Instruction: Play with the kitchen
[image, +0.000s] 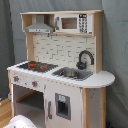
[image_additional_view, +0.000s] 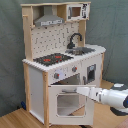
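On the kitchen, the oven door hangs ajar.

A dark grey curtain is hanging behind the scene in both exterior views, its folds catching soft, even light. A light wooden floor is running along the bottom.

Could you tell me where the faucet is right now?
In both exterior views the faucet stands behind the sink, right of the stovetop.
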